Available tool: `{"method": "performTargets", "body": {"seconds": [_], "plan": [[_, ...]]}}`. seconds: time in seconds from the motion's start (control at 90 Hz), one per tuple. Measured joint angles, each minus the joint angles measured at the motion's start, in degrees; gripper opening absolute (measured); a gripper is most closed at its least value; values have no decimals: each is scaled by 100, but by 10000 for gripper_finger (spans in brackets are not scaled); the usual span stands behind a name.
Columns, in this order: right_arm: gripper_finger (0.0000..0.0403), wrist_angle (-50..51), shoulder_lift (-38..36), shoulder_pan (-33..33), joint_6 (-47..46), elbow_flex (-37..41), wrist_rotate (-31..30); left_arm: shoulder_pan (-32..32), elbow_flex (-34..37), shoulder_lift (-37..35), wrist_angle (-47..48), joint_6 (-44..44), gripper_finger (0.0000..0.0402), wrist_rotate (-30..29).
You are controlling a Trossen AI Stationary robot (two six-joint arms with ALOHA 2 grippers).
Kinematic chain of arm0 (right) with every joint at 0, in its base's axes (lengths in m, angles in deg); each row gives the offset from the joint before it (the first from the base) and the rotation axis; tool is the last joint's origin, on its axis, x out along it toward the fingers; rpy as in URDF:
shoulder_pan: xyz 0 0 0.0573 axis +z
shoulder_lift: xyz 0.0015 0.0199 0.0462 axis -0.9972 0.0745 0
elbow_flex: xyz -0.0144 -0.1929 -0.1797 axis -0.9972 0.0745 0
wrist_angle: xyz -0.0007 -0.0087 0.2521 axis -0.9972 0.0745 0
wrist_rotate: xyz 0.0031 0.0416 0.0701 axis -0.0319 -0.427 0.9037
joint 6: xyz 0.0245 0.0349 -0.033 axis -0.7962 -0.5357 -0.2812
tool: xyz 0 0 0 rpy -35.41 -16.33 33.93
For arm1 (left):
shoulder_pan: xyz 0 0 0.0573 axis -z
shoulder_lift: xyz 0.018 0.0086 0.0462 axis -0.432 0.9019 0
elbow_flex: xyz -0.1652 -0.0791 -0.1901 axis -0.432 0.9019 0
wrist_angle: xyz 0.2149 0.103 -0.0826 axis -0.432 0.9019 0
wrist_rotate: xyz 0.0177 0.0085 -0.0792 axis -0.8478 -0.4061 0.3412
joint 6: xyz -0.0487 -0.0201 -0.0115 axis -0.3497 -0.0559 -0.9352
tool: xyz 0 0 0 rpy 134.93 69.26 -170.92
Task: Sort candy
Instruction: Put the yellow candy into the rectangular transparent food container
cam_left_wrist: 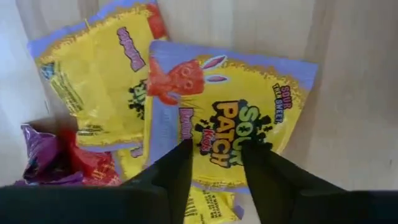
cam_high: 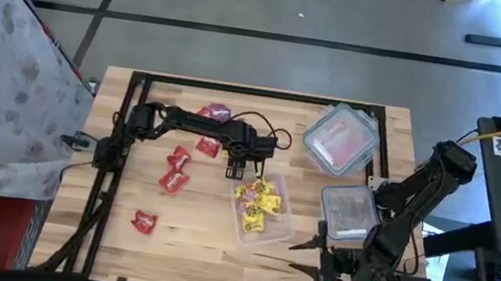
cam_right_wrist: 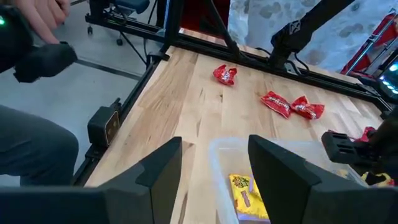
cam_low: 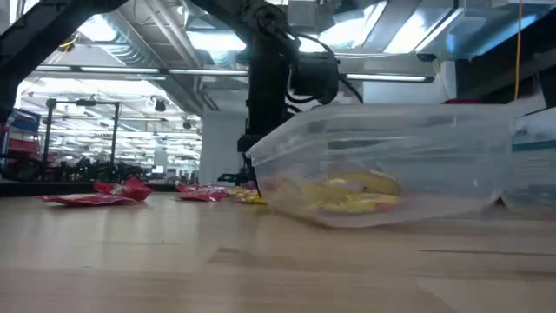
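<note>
Several yellow candy packets (cam_high: pixel 257 204) lie inside a clear tub (cam_high: pixel 280 224) near the middle of the desk (cam_high: pixel 189 239). The left pincer (cam_high: pixel 245 169) hangs just beyond the tub's far end, its fingers (cam_left_wrist: pixel 180 168) narrowly parted over a yellow packet with nothing between them. Five red candy packets (cam_high: pixel 176 170) lie scattered on the bare wood to the left of the tub, two of them against each other. The right pincer (cam_high: pixel 323 264) rests low at the desk's near edge, fingers spread wide and empty, beside a lidded container (cam_high: pixel 348 215). Another lidded container (cam_high: pixel 339 140) sits farther back.
</note>
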Motion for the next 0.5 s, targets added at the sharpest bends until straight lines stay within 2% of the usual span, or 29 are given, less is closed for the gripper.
{"method": "performTargets", "body": {"seconds": [0.2, 0.5], "plan": [[172, 13, 0, 0, 0, -1, 0, 19, 0, -13, 10, -71, 11, -13], [172, 30, 0, 0, 0, 0, 0, 162, -121, -28, 162, -339, 0, -193]]}}
